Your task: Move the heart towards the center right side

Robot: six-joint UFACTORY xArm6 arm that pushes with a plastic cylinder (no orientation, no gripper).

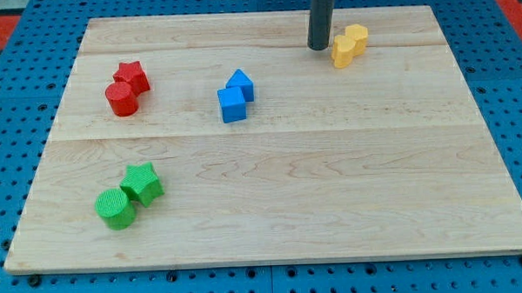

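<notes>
Yellow heart (344, 50) sits near the board's (333, 205) top edge beside another yellow block (357, 35), my clawless tip (318, 47) just left of it.

The light is bright and even over the whole wooden board (272, 216); it seems to come from above, because the shadows are short and soft; a small dark shadow sits under each block, for example under the green cylinder (115, 209); no strong glare shows; focus is sharp; the board's edges look straight.
</notes>
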